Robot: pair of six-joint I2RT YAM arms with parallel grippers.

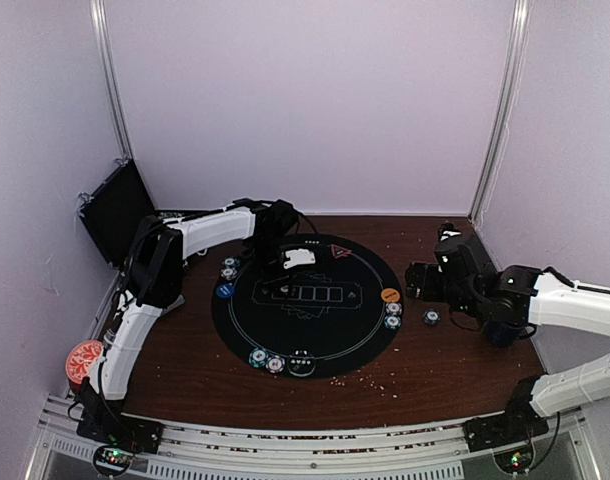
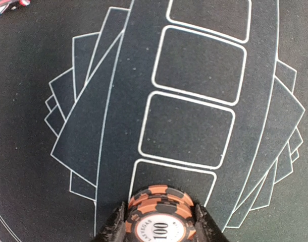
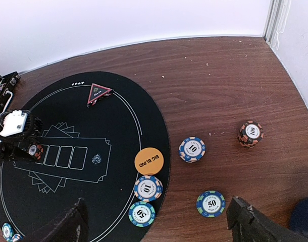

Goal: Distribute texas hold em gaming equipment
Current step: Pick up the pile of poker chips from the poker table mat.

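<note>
Gripping, left gripper (image 2: 159, 224): you have its jaws closed on a short stack of orange 100 chips (image 2: 156, 201), with fingers (image 2: 113, 229) pressed against both sides.
Stack position: at the left end of the printed row of card boxes in the middle of the black mat (image 2: 43, 151). You cannot tell whether it touches the mat.
Right gripper (image 1: 417, 281): your jaws stand wide apart and hold nothing, over the table (image 3: 219, 75) beyond the mat's right edge.
Mat's right edge: orange BIG BLIND button (image 3: 149, 161), with a blue 10 chip (image 3: 148, 188) and a teal 50 chip (image 3: 142, 213) just beside it.
Mat's far edge: red triangle marker (image 3: 98, 94).
Bare table, right side: loose 10 chip (image 3: 192, 149), loose 50 chip (image 3: 210, 203) and second 100 stack (image 3: 250, 133), each apart.
</note>
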